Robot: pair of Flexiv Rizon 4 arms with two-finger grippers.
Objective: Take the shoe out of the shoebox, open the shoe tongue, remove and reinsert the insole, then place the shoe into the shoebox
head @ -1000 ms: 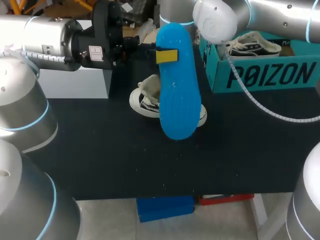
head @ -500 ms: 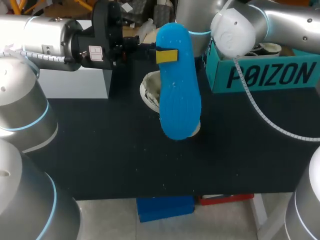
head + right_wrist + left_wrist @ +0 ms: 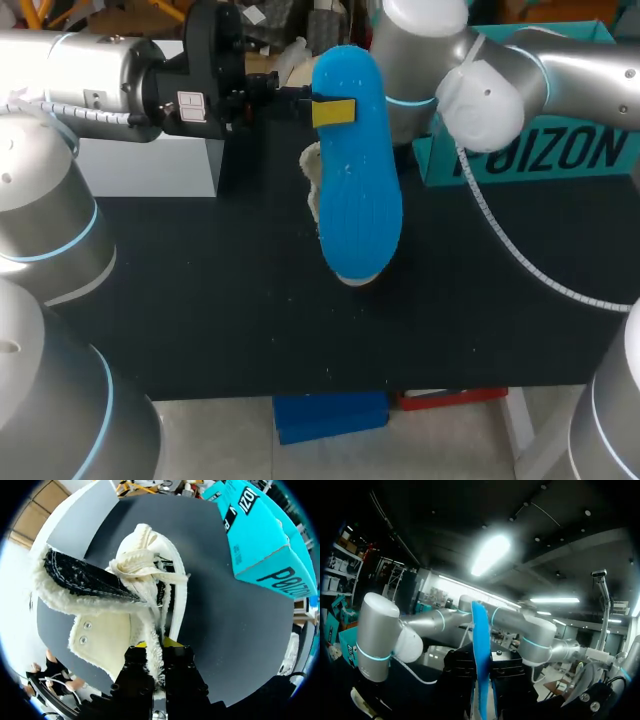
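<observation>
The left fingers (image 3: 333,112) pinch the blue insole (image 3: 355,190) near one end, holding it up above the bench (image 3: 200,300); the right fingers (image 3: 180,670) are closed on the fleecy collar of the shoe (image 3: 125,595), tilted over the bench, apart from the teal shoebox (image 3: 265,540); whether the shoe touches the bench is unclear.

left gripper (image 3: 332,112) raised, clamped, right gripper (image 3: 156,649) clamped
</observation>
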